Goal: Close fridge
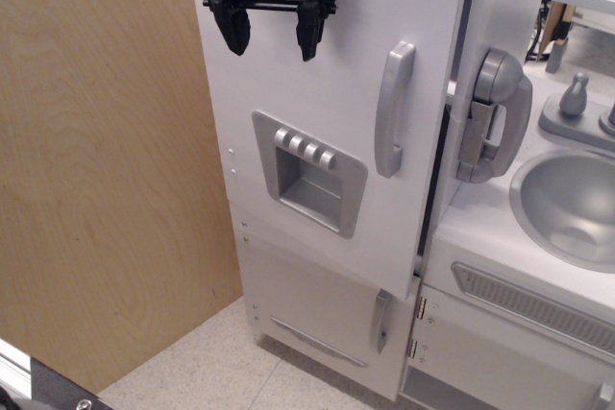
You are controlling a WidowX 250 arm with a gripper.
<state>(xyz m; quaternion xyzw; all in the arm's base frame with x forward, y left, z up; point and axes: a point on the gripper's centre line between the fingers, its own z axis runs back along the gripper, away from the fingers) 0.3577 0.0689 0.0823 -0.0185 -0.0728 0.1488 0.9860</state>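
Viewing the single camera frame, we recorded the tall white toy-kitchen fridge (327, 266) at centre, between a light plywood wall panel (106, 170) on its left and a white sink cabinet (500, 266) on its right. We noted its large white door (332, 103) swung almost flush with the cabinet front, with only a thin dark gap showing along the door's right edge. On that door we logged a grey vertical handle (393, 108) near the right edge and a grey recessed dispenser panel (309, 173) with a row of four buttons (307, 150) across its top. Below it we saw a small lower white door with a short grey handle (381, 320).

We found the black gripper (270, 34) at the top of the door, in front of its upper left part, fingers pointing down. Its jaws stood spread wide and held nothing; whether the fingertips touched the door face, we could not tell.

To the right we noted a grey toy telephone handset (492, 117), a round grey basin (567, 206) and a grey tap (575, 95) behind it. We saw speckled floor (221, 372) at the bottom.
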